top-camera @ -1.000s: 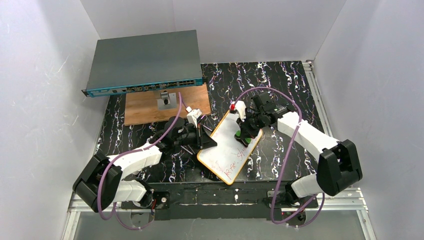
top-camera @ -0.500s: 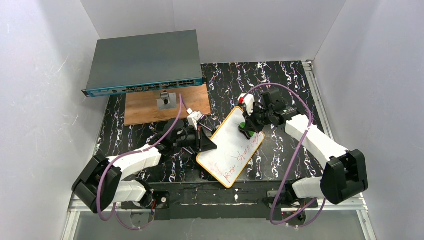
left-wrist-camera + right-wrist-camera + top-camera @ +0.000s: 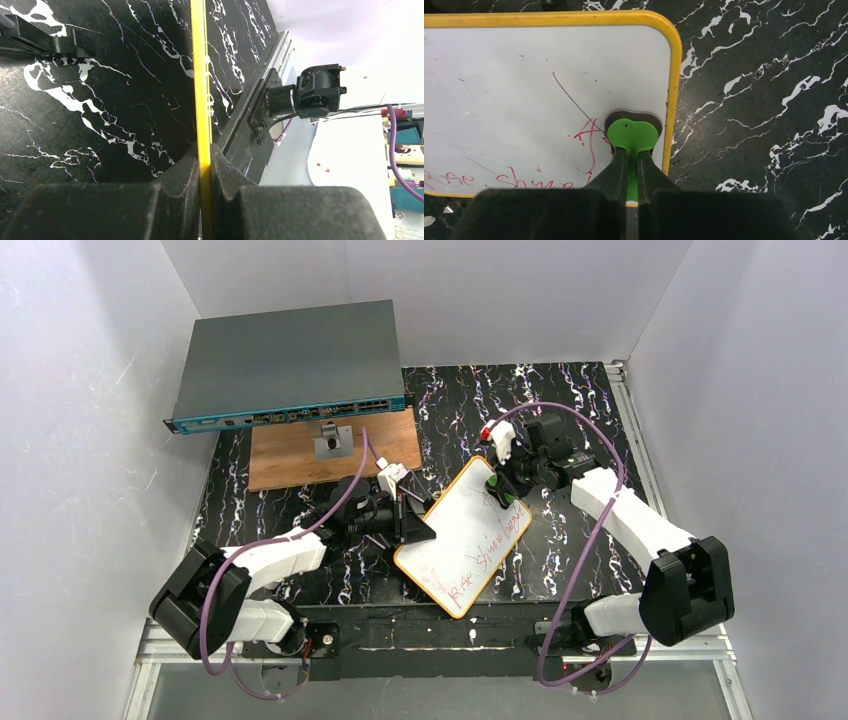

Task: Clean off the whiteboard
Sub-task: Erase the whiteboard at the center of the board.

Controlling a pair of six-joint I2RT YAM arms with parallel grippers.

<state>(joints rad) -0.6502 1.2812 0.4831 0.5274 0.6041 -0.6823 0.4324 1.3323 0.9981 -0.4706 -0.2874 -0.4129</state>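
Note:
The whiteboard point(image 3: 463, 538) is held at an angle above the black marbled table, white with an orange-yellow rim and red writing along its near right side. My left gripper point(image 3: 418, 527) is shut on its left edge; in the left wrist view the yellow rim point(image 3: 200, 85) runs straight up between the fingers. My right gripper point(image 3: 500, 490) is shut on the green eraser point(image 3: 632, 136), which presses on the whiteboard point(image 3: 524, 85) at its far right corner, beside a red mark point(image 3: 588, 135). More red writing point(image 3: 514, 179) sits lower left in the right wrist view.
A brown wooden board point(image 3: 300, 455) with a small grey block point(image 3: 331, 443) lies at the back left, under a grey network switch point(image 3: 285, 365). White walls close in on three sides. The metal table rail point(image 3: 260, 85) runs past the whiteboard's near end.
My right gripper has carried the green eraser up the whiteboard toward its far corner. The left gripper has kept its hold on the board's edge.

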